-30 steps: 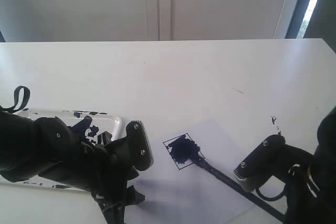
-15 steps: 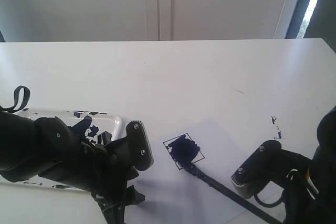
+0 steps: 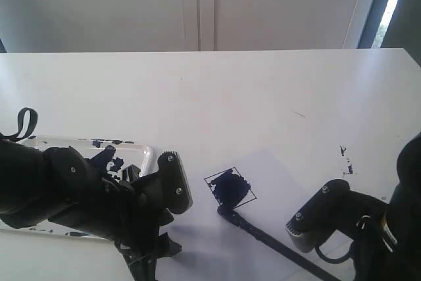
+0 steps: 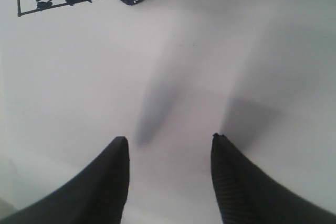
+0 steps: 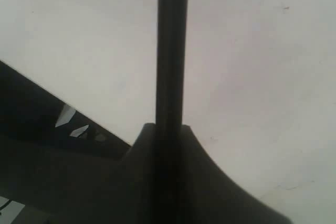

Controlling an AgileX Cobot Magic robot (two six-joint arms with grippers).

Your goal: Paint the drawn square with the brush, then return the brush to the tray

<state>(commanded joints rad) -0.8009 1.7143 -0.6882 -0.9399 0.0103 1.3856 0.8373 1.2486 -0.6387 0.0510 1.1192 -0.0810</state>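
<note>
One small black-outlined square drawn on a white paper sheet, inside mostly smeared dark blue, with some white left along the outline in the left wrist view. Long thin black paintbrush lies at a low slant across the sheet, its dark tip at the square's near corner; cannot tell if the tip sits inside the line or just outside it. Right gripper is clamped on the brush shaft, which runs straight out between its jaws, with nothing else in its grip. Left gripper hangs over bare paper just beside the square, jaws spread apart and holding nothing. Shallow glossy silvery-clear tray with rounded corners sits on the left of the exterior view, apart from the sheet, smeared with blue-black paint and partly hidden behind the left arm. Everything rests on a plain white table. Few small dark paint specks on the tabletop past the sheet's right side.
</note>
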